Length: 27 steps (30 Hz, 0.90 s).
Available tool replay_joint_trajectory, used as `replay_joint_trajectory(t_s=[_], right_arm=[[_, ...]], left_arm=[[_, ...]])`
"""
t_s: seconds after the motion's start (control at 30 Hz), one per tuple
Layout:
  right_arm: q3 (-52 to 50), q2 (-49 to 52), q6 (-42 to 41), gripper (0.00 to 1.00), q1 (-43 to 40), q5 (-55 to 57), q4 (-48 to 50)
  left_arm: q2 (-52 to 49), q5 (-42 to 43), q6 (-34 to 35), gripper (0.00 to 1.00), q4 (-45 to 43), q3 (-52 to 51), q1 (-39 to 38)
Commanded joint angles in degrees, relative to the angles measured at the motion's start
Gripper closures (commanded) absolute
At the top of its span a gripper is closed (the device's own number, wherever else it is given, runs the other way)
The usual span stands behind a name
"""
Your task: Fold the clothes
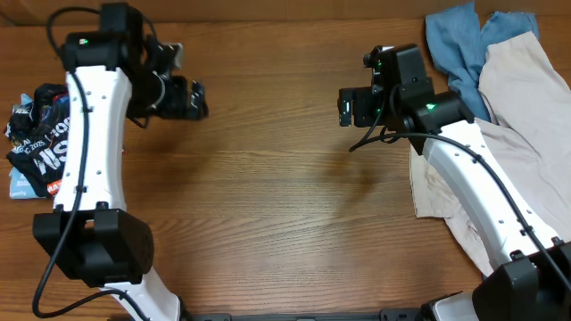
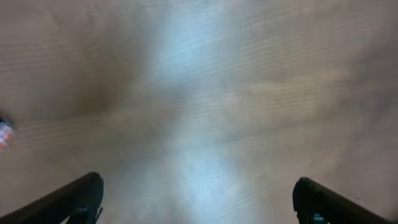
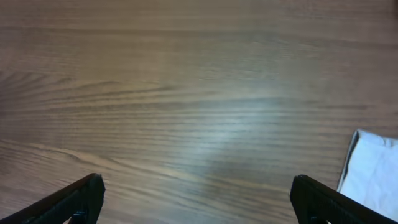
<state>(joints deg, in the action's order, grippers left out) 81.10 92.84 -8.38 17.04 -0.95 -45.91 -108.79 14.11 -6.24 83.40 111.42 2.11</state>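
Claws both gaped wide and empty over the brown wooden table: left gripper and right gripper faced each other, well apart. The bunched black fabric garment with big white lettering lay behind the left claw, beside its arm. The pale beige cloth garment sprawled behind the right claw, partly under that arm, with the rumpled blue fabric garment touching it. Judgement: beige probably next. Pinch one corner, single layer only, drag it onto wood between the claws, and spread it flat before folding.
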Motion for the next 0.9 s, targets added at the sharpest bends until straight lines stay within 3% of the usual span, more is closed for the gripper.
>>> replay_joint_trajectory(t_s=[0.0,0.2,0.37,0.47,0.73,0.87], right_arm=[[2.14,-2.54,-2.71,0.0,-1.75,-1.18,-2.4],[2.1,-9.66,-5.01,0.0,-3.61,-3.58,-8.31],[-1.88,-20.44,-7.5,0.0,-3.5,-0.61,-9.57],[-7.43,-30.1,-9.53,0.0,-3.5,3.13,-8.41],[-23.56,-50.36,-9.49,0.0,-3.52,7.96,-4.09],[-24.96,-52.06,-9.46,0.0,-3.52,7.98,-9.42]], left_arm=[[0.57,-0.55,1.62,0.0,4.07,0.61,-1.11],[6.91,-1.05,2.49,0.0,6.54,0.33,-1.84],[19.1,-4.31,2.38,0.0,3.56,-2.54,-3.41],[32.63,-8.98,2.4,0.0,-4.2,-11.23,-6.16],[60.59,-10.21,2.82,0.0,-22.71,-35.78,-7.78],[65.68,-10.08,2.82,0.0,-19.98,-38.36,-7.78]])
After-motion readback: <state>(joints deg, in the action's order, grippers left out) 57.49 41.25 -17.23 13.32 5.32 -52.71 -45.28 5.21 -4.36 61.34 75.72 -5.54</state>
